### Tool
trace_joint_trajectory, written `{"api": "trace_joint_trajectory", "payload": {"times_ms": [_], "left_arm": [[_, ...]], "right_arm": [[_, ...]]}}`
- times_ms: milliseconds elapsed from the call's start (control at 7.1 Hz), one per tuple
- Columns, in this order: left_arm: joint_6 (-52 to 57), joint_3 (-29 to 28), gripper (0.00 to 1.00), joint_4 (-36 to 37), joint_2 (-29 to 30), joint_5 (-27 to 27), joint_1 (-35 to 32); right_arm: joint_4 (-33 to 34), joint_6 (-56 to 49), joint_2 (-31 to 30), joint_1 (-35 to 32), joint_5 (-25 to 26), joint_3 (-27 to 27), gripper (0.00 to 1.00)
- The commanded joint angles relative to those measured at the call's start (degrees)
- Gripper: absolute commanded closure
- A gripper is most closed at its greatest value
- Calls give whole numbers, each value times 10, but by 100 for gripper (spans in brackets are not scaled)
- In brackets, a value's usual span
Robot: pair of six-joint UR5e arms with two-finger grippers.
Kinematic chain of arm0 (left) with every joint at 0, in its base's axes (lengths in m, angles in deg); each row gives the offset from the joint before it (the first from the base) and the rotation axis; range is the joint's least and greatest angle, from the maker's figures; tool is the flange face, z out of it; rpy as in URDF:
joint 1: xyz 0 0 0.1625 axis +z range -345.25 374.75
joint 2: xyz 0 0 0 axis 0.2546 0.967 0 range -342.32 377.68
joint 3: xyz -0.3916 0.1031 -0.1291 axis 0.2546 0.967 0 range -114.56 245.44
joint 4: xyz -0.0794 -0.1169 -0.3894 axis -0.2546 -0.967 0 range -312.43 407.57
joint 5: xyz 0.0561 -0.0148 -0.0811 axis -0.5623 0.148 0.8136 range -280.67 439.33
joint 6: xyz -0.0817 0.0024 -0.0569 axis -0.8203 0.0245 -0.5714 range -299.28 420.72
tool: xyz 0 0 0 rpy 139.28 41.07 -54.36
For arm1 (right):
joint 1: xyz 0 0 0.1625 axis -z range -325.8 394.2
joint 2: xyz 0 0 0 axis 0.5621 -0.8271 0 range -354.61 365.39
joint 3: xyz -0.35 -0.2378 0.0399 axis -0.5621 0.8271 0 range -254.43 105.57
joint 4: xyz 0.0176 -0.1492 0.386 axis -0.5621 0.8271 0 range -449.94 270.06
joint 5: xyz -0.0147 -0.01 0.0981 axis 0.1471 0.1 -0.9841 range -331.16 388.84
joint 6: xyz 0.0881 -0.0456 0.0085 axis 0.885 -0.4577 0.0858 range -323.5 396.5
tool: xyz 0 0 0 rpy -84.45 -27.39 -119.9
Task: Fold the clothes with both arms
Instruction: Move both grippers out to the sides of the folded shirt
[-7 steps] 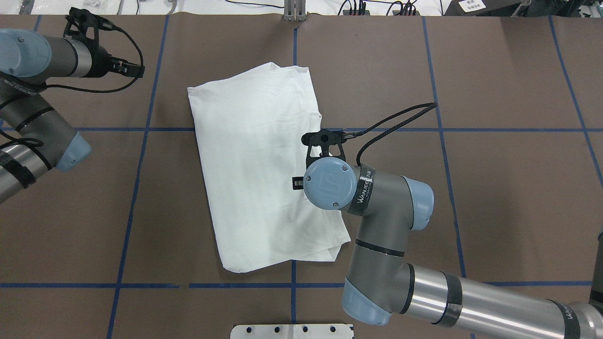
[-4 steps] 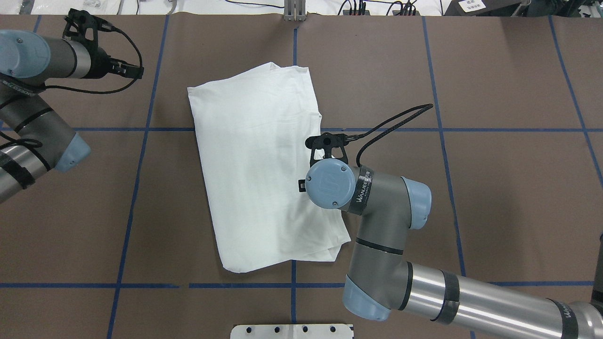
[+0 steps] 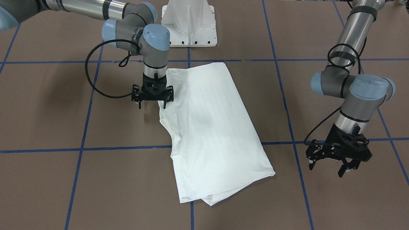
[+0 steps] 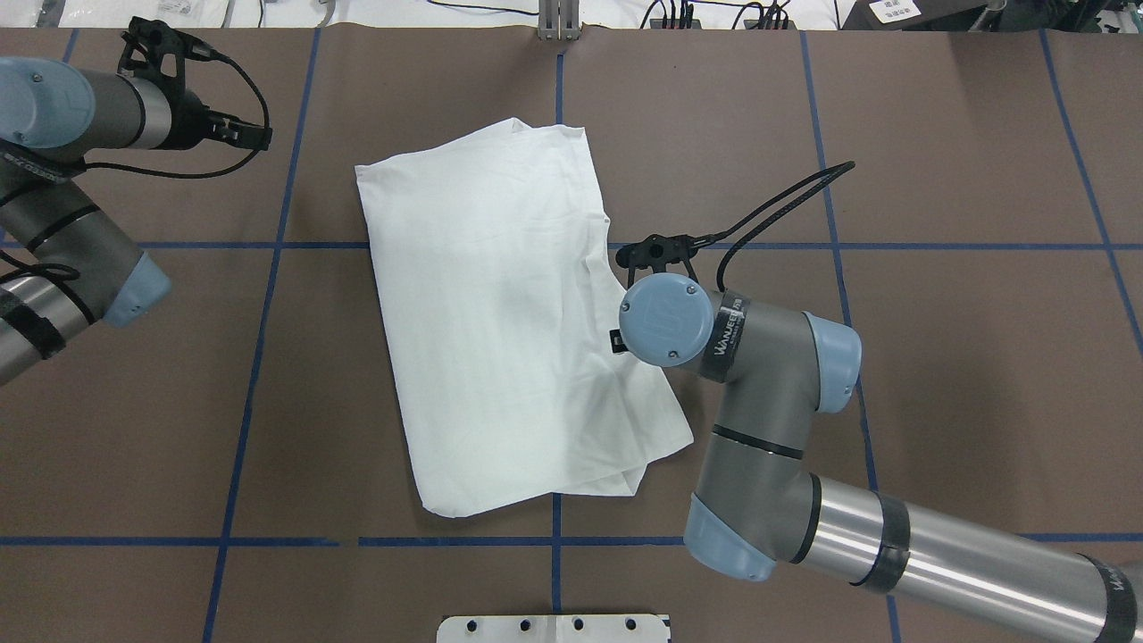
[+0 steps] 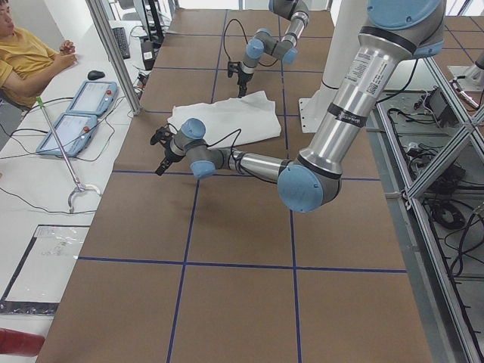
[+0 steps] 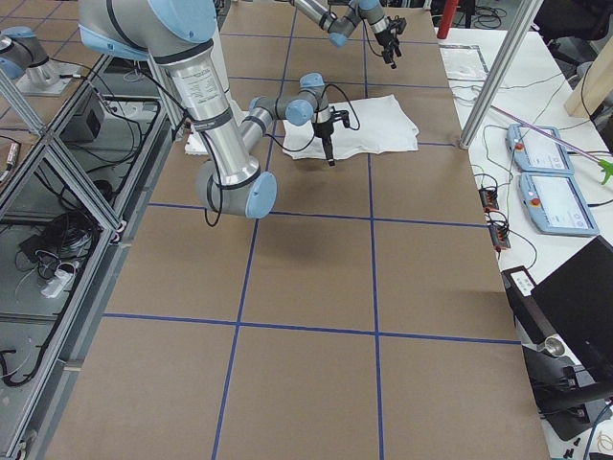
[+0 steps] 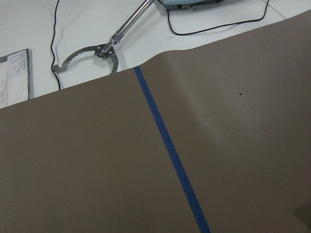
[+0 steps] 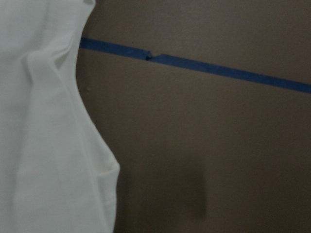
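Since a second ago: right gripper (image 3: 152, 107) shifted to the robot's right, and the near corner of the shirt (image 3: 211, 127) spread out with it. Jaws apart, straddling the shirt's edge. Shirt folded lengthwise, mid-table (image 3: 48, 127). Left gripper (image 3: 326, 170) spread, well apart. Judgement: descend squarely and pinch all layers before lifting.

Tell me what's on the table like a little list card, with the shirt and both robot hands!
Shirt: white T-shirt, folded into a long shape, lying slanted on the brown table
Right gripper: open, fingers pointing down at the shirt's side edge; whether they touch it, cannot tell
Left gripper: open, over bare table, well apart from the shirt
Table marks: blue tape lines in a grid
Also there: white pedestal base at the robot's end of the table
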Motion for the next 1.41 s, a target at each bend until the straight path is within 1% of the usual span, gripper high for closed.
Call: {"api": "trace_joint_trajectory", "payload": {"times_ms": [0,141,282,422,563,704,845,986,1267], "left_arm": [[-32,30,0,0,-16,2,1],[-53,71,0,1,-39,39,2],[-97,136,0,3,-72,83,3],[-153,215,0,10,-113,88,28],[-225,297,0,10,-159,86,68],[-312,362,0,10,-197,80,116],[-395,404,0,10,-218,55,172],[-459,417,0,10,-229,-19,242],[-609,411,2,10,-222,-162,375]], "right_arm": [[0,-52,-44,-49,-39,-55,0],[-6,-43,-42,-64,-59,-73,0],[-69,-29,-52,-66,-82,-83,0],[-184,15,-91,-66,-96,-89,0],[-283,48,-139,-66,-102,-101,0],[-325,107,-175,-66,-99,-122,0],[-326,158,-189,-66,-93,-141,0],[-326,171,-192,-64,-90,-147,0],[-326,171,-192,-64,-89,-146,0]]}}
